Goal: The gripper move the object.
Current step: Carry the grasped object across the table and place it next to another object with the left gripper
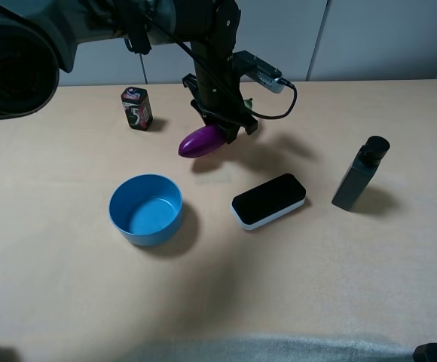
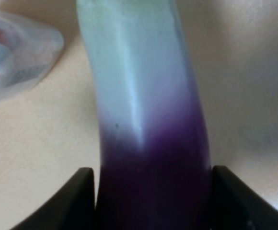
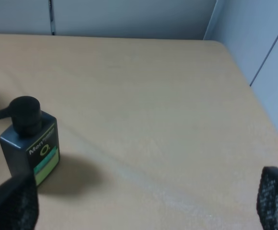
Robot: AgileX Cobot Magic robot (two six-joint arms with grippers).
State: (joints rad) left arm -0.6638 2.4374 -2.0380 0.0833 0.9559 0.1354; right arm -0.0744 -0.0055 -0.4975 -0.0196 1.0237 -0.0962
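Left gripper (image 1: 220, 128) — clamped on the purple eggplant (image 1: 200, 142).

The left gripper (image 1: 220, 127) is held above the worktop near the middle of its far edge, pointed downward, its dark fingers (image 2: 81, 201) clamped on the eggplant (image 1: 201, 141). The right gripper (image 3: 144, 203) is seen with its fingers spread wide.

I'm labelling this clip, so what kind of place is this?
Likely a robot lab bench: a pale table before grey wall panels, a gripper holding a toy eggplant, and props like a blue bowl.
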